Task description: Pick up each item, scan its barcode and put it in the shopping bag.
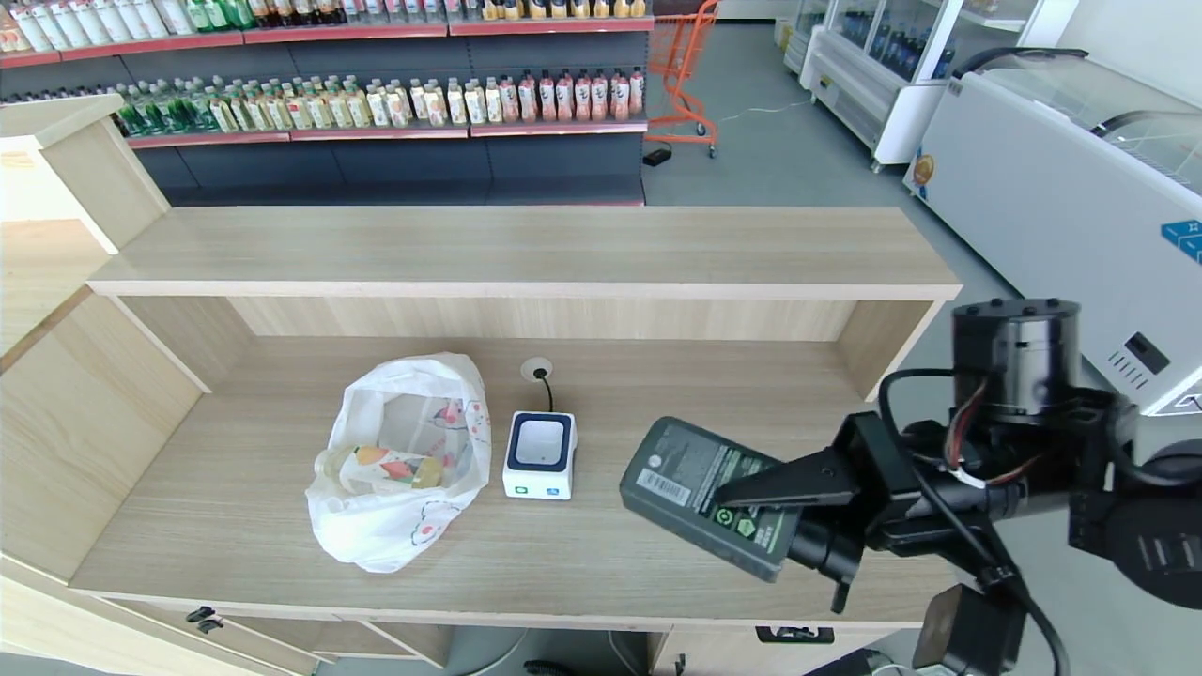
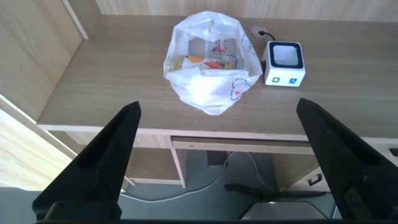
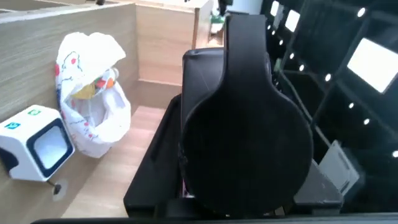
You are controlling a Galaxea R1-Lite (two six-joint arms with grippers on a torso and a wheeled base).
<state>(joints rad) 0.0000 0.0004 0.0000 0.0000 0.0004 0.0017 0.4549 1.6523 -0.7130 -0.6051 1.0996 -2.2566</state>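
The wooden counter (image 1: 235,507) took up most of the head view, with a raised shelf along its back. On its left part sat the white shopping bag (image 1: 376,535), mouth open and slumped. The left gripper (image 2: 219,107) hung in front of the counter's near edge, fingers (image 2: 99,168) spread wide with nothing between them.

Next biggest was the dark grey pack (image 1: 700,493), a flat thing with its barcode label facing up. It was tilted over the front right part of the counter, near the scanner's right side but not touching it. The right gripper (image 1: 751,512) was pinching it at one end, one finger (image 1: 798,479) lying across the top face.

The little white scanner (image 1: 540,455) stood just beside the bag, window up. Inside the bag lay a bottle (image 1: 380,467) on its side.
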